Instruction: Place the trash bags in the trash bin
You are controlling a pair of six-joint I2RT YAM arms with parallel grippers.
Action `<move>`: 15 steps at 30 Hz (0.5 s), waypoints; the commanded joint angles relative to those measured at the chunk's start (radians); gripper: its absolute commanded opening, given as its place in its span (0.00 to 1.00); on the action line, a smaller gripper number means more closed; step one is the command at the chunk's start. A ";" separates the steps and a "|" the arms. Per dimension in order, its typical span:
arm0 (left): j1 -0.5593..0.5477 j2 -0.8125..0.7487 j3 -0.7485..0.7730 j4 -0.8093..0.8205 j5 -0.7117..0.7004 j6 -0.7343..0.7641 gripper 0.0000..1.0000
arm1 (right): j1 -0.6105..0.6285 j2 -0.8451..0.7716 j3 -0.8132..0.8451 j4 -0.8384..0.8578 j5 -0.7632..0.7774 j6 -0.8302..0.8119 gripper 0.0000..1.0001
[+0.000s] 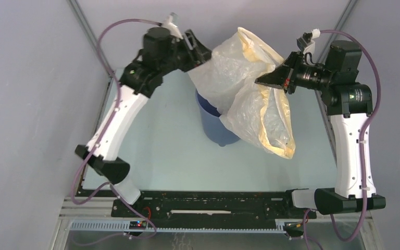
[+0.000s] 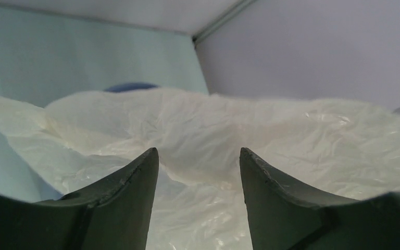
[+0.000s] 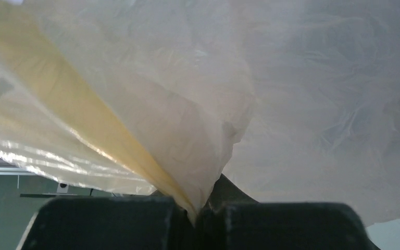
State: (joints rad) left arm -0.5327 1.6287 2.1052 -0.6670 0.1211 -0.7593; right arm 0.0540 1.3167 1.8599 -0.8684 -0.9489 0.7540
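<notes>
The trash bag (image 1: pixel 245 86), thin pale plastic with a yellow rim band, hangs in the air over the round blue trash bin (image 1: pixel 213 124), which stands on the table below it. Part of the bag drapes over the bin's right side. My right gripper (image 1: pixel 264 80) is shut on the bag's rim; in the right wrist view the yellow band (image 3: pixel 99 130) runs down into the closed jaws. My left gripper (image 1: pixel 204 53) is at the bag's upper left. Its fingers (image 2: pixel 135 192) stand apart with bag plastic (image 2: pixel 203 135) in front of them. A sliver of the bin (image 2: pixel 130 86) shows above the bag.
Grey walls close the table on the left, back and right. The pale green table top (image 1: pixel 166 151) spreads around the bin. A black rail (image 1: pixel 208 204) with the arm bases runs along the near edge.
</notes>
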 commanded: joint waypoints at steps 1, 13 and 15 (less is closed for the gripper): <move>-0.086 0.089 0.052 -0.089 0.009 0.081 0.64 | -0.002 -0.016 0.031 0.058 -0.026 0.022 0.00; -0.203 0.128 -0.209 -0.108 -0.028 0.130 0.57 | 0.078 0.020 -0.086 0.232 0.085 0.025 0.00; -0.197 0.140 -0.214 -0.119 -0.007 0.136 0.57 | 0.107 0.037 -0.091 0.225 0.126 -0.008 0.00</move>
State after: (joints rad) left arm -0.7444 1.8099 1.9205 -0.7753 0.1226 -0.6678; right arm 0.1097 1.3281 1.7695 -0.6918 -0.9012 0.8043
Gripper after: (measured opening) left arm 0.568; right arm 0.008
